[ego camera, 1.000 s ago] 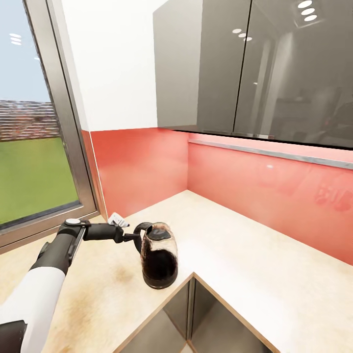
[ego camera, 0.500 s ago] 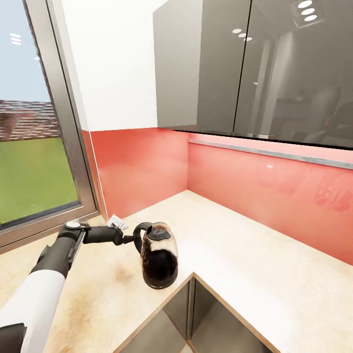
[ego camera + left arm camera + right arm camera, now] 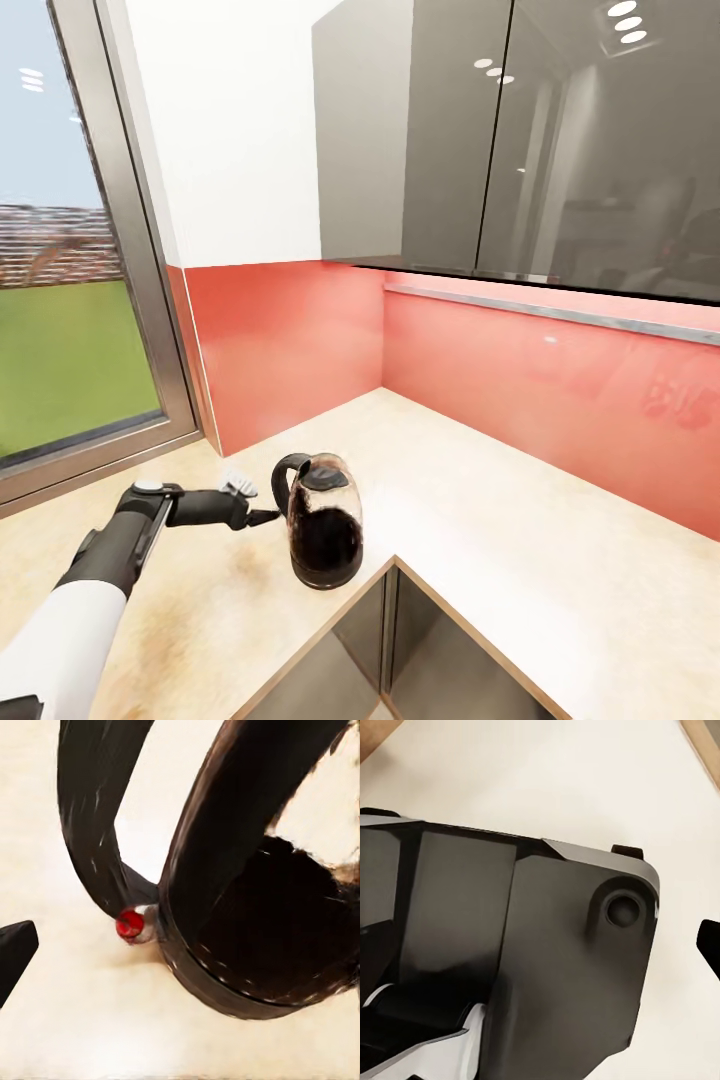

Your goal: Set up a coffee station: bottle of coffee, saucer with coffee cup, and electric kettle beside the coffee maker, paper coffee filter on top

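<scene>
We see bright, even daylight from the window (image 3: 70,330) at left; ceiling lights glare off the glossy cabinets (image 3: 520,130) upper right, and the left wrist close-up renders soft, smeared.

Left arm (image 3: 95,580): glossy white shell on the upper segment, matte black forearm beyond it. Round silver-grey cap (image 3: 148,487) on top of the wrist joint. Slim black wrist link tapering to a narrow black tip. Small white ribbed block (image 3: 238,485) seated on the wrist link.

Right wrist view: large flat black panel (image 3: 532,960) with rounded corners, one round recessed screw boss (image 3: 622,910), grey bevelled edge, white curved shell (image 3: 427,1050) beneath.
</scene>
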### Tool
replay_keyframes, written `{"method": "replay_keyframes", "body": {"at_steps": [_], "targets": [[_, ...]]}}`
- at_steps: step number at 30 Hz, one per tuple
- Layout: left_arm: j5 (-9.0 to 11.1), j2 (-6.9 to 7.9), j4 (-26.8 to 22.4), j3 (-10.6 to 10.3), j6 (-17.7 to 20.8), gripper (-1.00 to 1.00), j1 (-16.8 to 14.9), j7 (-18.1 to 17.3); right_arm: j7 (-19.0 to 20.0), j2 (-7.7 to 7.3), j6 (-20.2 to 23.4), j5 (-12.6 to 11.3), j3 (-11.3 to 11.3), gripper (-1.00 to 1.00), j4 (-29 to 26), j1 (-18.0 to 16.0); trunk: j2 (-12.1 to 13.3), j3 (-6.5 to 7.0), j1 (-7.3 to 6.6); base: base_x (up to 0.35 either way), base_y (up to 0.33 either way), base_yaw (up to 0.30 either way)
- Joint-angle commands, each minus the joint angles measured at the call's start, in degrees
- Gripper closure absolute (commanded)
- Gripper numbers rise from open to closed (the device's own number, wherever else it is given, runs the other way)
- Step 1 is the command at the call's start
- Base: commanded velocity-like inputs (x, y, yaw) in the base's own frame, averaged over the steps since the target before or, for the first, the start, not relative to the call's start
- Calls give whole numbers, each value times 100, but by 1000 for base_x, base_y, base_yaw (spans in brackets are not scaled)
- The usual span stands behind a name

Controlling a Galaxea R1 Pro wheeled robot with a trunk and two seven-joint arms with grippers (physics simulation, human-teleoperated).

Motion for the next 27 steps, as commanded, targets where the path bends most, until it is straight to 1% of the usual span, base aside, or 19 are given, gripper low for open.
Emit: {"method": "replay_keyframes", "body": {"at_steps": [1, 4, 5, 6, 9, 12, 14, 22, 27], "targets": [[-35, 16, -8, 52, 47, -100, 31, -21, 19, 0, -23, -60, 43, -100, 11, -4, -4, -2, 2, 0, 0, 0], [-40, 80, -14, 148, 12, -100, 117, -18, 19, 0, -23, -60, 43, -100, 11, -4, -4, -2, 2, 0, 0, 0], [-37, 135, -14, 588, 8, -100, 118, -17, 19, 0, -23, -60, 43, -100, 11, -4, -4, -2, 2, 0, 0, 0], [-34, 159, -14, 613, 5, -100, 118, -20, 19, 0, -23, -60, 43, -100, 11, -4, -4, -2, 2, 0, 0, 0], [-23, 187, -18, 646, 2, -100, 118, -24, 19, 0, -23, -60, 43, -100, 11, -4, -4, -2, 2, 0, 0, 0], [-14, 167, -96, 654, 3, -100, 118, -25, 19, 0, -23, -60, 43, -100, 11, -4, -4, -2, 2, 0, 0, 0], [-12, 133, -313, 651, 8, -100, 118, -23, 19, -2, -23, -60, 40, -100, 11, -4, -4, -2, 2, 0, 0, 0], [-17, 121, -842, 640, 40, -100, 118, -23, 19, -5, -23, -60, 37, -100, 10, -4, -4, -2, 2, 0, 0, 0], [-38, 212, -1009, 652, 47, -100, 118, -59, 19, -8, -23, -60, 39, -100, 11, -4, -4, -2, 2, 0, 0, 0]]}}
